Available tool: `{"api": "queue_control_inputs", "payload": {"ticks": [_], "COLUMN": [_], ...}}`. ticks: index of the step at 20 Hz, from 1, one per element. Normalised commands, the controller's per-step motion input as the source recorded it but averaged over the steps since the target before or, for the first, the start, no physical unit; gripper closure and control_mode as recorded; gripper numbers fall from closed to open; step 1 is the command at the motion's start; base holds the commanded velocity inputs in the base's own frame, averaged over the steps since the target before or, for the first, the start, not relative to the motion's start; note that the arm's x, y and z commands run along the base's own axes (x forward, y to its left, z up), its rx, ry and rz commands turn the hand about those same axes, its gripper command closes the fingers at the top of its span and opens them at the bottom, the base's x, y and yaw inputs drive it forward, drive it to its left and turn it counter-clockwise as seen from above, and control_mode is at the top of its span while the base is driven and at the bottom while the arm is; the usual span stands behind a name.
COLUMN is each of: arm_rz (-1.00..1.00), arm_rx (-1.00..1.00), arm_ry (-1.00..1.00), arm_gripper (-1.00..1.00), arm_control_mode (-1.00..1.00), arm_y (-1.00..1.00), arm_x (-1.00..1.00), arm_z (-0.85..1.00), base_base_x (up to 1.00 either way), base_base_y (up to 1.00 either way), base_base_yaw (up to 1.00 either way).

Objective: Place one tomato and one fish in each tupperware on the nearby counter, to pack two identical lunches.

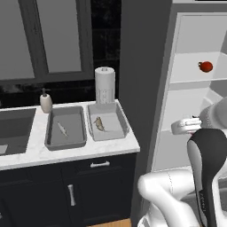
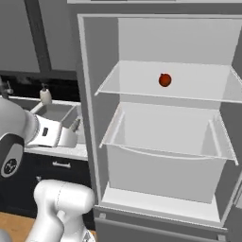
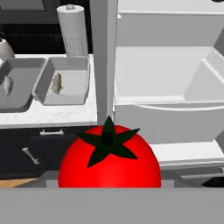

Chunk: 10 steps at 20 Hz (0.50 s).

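A red tomato (image 3: 109,162) with a dark green stem star sits right in front of the hand camera, and my gripper (image 2: 74,132) is shut on it, in front of the open fridge beside the counter (image 1: 66,153). Its fingertips show on either side of the fruit. Another tomato (image 2: 164,80) rests on the fridge's upper shelf. On the counter stand two tupperware side by side: the darker one (image 1: 75,122) on the left and the lighter one (image 1: 116,119) on the right. One fish (image 1: 63,129) lies in the darker tray, another fish (image 1: 99,124) in the lighter one.
A paper towel roll (image 1: 105,85) stands behind the lighter tray, with a soap dispenser (image 1: 45,102) and the dark sink (image 1: 15,128) further left. The fridge's grey side wall (image 1: 142,88) rises between the counter and the white shelves (image 2: 165,123).
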Motion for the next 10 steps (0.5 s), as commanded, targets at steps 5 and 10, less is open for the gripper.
{"api": "queue_control_inputs", "payload": {"ticks": [5,10], "arm_rz": [0.00,0.00], "arm_rx": [0.00,0.00], "arm_ry": [0.00,0.00], "arm_gripper": [1.00,1.00], "arm_control_mode": [1.00,1.00], "arm_y": [0.00,0.00], "arm_x": [0.00,0.00], "arm_z": [0.00,0.00], "base_base_x": [0.00,0.01], "base_base_y": [1.00,1.00], "base_base_yaw": [0.00,0.00]}}
